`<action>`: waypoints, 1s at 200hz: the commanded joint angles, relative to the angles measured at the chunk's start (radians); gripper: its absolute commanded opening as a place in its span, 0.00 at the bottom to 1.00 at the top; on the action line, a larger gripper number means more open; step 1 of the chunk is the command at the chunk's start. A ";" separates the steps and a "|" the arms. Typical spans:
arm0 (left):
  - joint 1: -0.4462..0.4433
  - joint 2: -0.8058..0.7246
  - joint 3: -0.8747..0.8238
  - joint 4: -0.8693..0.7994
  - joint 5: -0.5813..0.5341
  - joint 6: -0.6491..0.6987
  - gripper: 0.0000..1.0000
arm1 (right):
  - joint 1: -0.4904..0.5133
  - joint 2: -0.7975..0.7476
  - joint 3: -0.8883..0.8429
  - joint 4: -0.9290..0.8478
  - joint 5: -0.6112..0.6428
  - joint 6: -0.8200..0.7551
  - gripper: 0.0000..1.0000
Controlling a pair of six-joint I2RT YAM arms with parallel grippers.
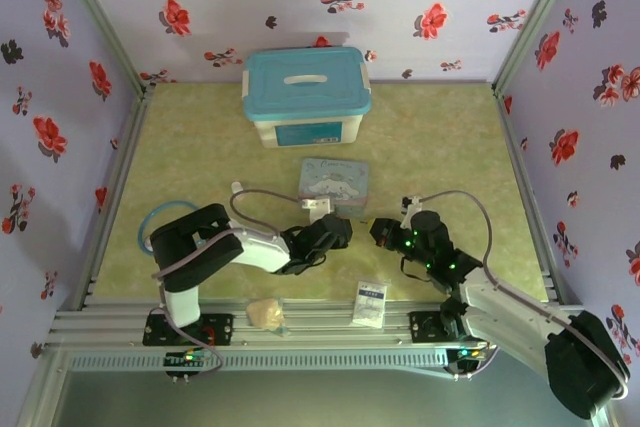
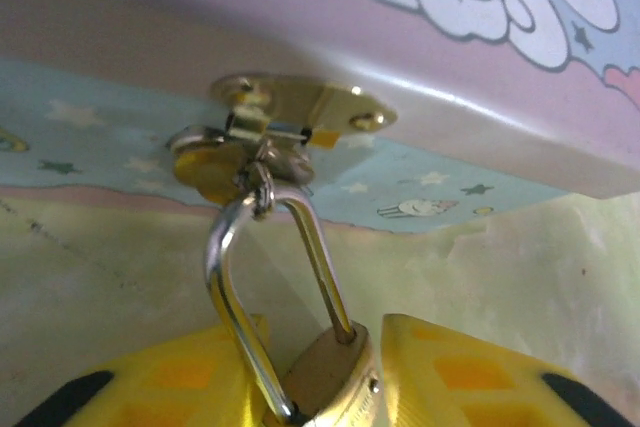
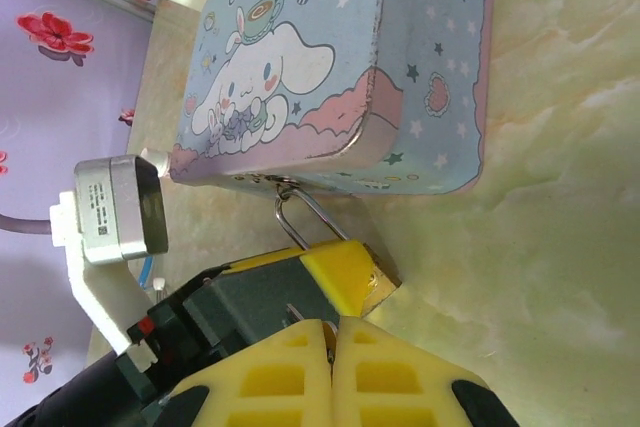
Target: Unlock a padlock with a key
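The padlock (image 2: 335, 379) points shackle-first toward the tin's hasp (image 2: 300, 112).

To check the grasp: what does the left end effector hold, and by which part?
The left end effector holds nothing yet; it is closing on the padlock's brass body; the shackle is hooked through the hasp of the tin.

Padlock (image 2: 332, 379), brass: body between closing yellow fingers (image 2: 465, 367) of left gripper (image 2: 325, 352), shackle (image 2: 222, 277) hanging through gold hasp (image 2: 300, 112) of cartoon tin (image 2: 450, 57).

Brass padlock (image 2: 335, 377), silvery shackle (image 2: 222, 277) through the cartoon tin (image 2: 480, 67) hasp (image 2: 300, 107); body between left gripper (image 2: 322, 372) fingers (image 2: 470, 377)
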 commanded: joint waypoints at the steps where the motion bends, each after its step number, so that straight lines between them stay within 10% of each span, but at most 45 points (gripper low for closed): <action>1: 0.015 0.094 0.003 -0.019 0.052 0.001 0.26 | 0.007 -0.023 -0.018 -0.002 0.031 0.019 0.00; 124: 0.018 0.010 -0.044 0.210 0.192 -0.209 0.05 | 0.016 -0.014 -0.074 -0.007 -0.008 0.298 0.00; 200: 0.020 0.016 -0.113 0.518 0.089 -0.424 0.00 | 0.040 0.013 -0.144 0.103 0.079 0.487 0.00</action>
